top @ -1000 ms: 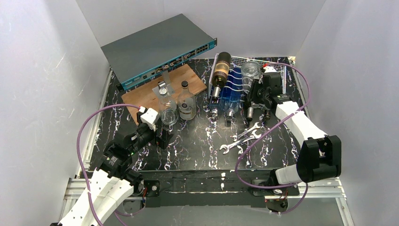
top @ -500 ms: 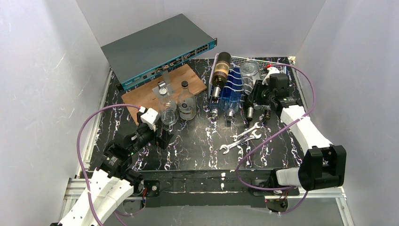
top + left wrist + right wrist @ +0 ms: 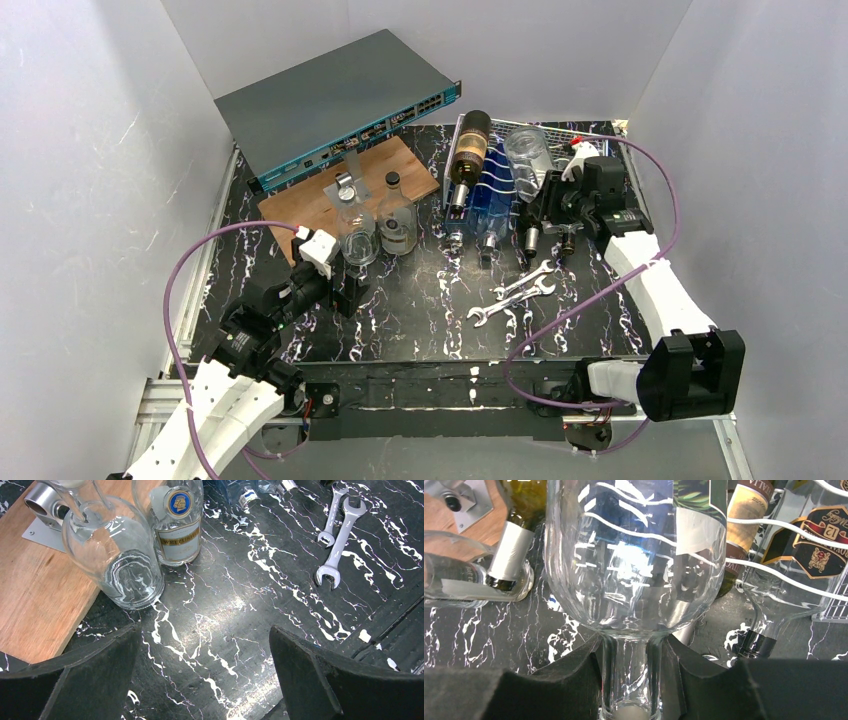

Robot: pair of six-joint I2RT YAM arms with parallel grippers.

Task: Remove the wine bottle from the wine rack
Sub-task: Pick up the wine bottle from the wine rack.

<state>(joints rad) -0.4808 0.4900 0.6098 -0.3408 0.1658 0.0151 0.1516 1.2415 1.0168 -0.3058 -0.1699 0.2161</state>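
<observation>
Lifting out is the step we judge to be in hand. The right gripper [image 3: 631,667] is clamped on the neck of the clear wine bottle [image 3: 527,150], whose body lies over the wine rack [image 3: 570,128] at the far right of the surface [image 3: 225,605], close among its neighbours. We cannot tell whether it rests in its cradle or hangs just above it. The left gripper [image 3: 205,677] hangs low over the surface with its jaws wide apart and empty, near the wooden board [image 3: 405,160] and well apart from the rack. The next move, as we read it, calls for raising the heavy body over the scalloped wire and drawing it back along its own length. The grip sits on smooth glass far from the weight, so the bottle may droop or knock the one beside it. Counting what we see: one rack, one board, one grey network switch [image 3: 330,100], two wrenches [image 3: 345,537] and two glass bottles [image 3: 398,230] standing by the board. On the rack we count at least four: the held one, a dark bottle [image 3: 468,150] with a gold label, a blue bottle [image 3: 495,195] and a black-labelled bottle [image 3: 814,555]. More labels show through the glass, so we fix no total.
</observation>
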